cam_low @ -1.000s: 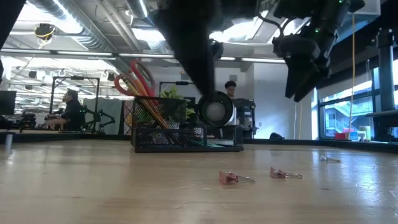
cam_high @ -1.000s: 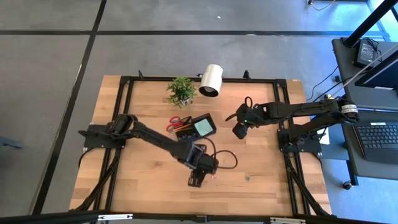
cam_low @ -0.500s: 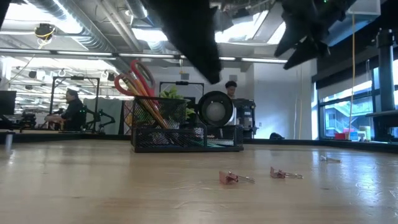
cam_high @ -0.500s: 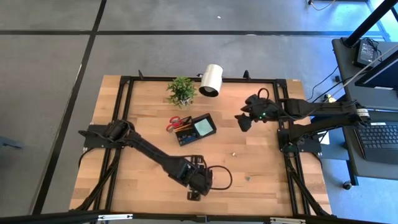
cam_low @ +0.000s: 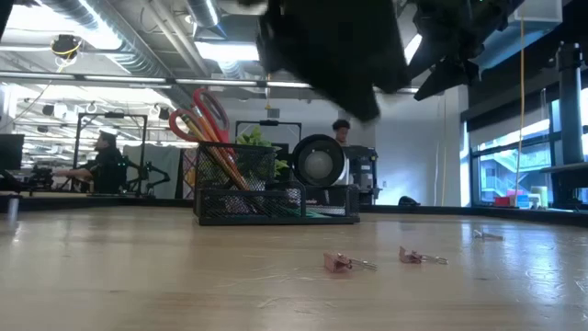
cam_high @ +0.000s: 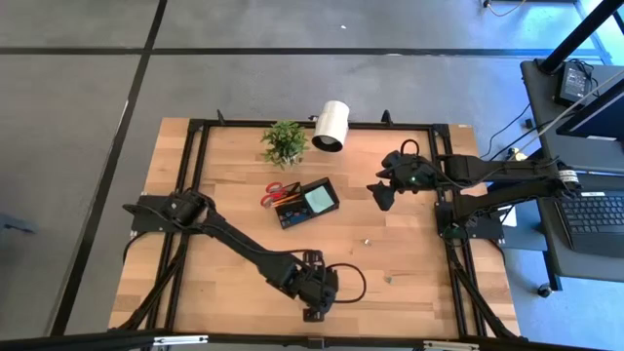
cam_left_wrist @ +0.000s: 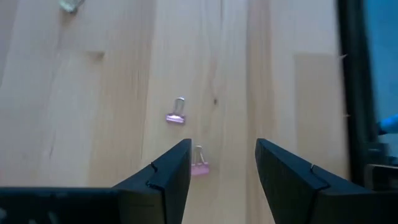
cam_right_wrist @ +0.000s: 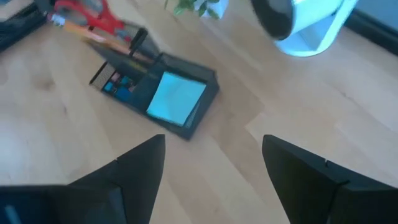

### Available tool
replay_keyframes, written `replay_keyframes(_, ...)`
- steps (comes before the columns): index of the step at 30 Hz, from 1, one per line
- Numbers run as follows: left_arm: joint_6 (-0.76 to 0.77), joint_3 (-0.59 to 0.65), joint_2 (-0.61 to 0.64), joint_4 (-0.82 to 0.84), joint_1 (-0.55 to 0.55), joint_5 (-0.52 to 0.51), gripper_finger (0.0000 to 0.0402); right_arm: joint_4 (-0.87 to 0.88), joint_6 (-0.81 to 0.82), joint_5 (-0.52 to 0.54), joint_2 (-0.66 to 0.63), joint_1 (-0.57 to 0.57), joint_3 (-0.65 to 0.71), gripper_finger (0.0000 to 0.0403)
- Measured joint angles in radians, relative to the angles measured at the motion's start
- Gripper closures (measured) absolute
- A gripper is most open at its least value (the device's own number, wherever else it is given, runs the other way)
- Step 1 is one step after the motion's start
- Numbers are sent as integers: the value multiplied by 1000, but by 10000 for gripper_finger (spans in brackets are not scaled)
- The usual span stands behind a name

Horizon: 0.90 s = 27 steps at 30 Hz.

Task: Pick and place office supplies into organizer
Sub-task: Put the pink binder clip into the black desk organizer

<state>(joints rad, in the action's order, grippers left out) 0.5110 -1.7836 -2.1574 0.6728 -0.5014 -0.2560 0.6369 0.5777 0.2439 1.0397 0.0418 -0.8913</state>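
The black organizer [cam_high: 305, 202] stands mid-table and holds a teal note pad [cam_right_wrist: 177, 96], pencils [cam_low: 225, 161] and red-handled scissors [cam_low: 207, 115], which stand upright in its taller compartment. Two pink metal clips [cam_left_wrist: 176, 113] [cam_left_wrist: 199, 164] lie on the wood near the table's near edge, also in the low view [cam_low: 347, 263] [cam_low: 421, 256]. My left gripper [cam_left_wrist: 221, 149] hovers open above them, slanting down, with the nearer clip just beside one fingertip. My right gripper [cam_right_wrist: 214, 146] hangs open high at the right, looking toward the organizer [cam_right_wrist: 155, 93].
A small green plant [cam_high: 284, 142] and a white cylindrical lamp [cam_high: 331, 125] stand at the far edge behind the organizer. Another clip [cam_low: 487, 234] lies farther right on the wood. The black frame [cam_left_wrist: 354, 93] runs along the table's edge close to my left gripper.
My left gripper has swung toward the table's near edge, turning as it went, and now stands over the two pink clips, still open. My right gripper has risen, staying open. The organizer and the clips have not moved.
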Motion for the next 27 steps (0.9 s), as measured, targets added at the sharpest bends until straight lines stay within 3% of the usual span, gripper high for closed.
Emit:
replay_keyframes(17, 64, 1, -84, 63, 25, -10, 229, 43, -64, -12, 0, 0, 0, 130)
replay_keyframes(27, 103, 1, -115, 53, 20, 61, 229, 47, -90, -12, 0, 0, 0, 130)
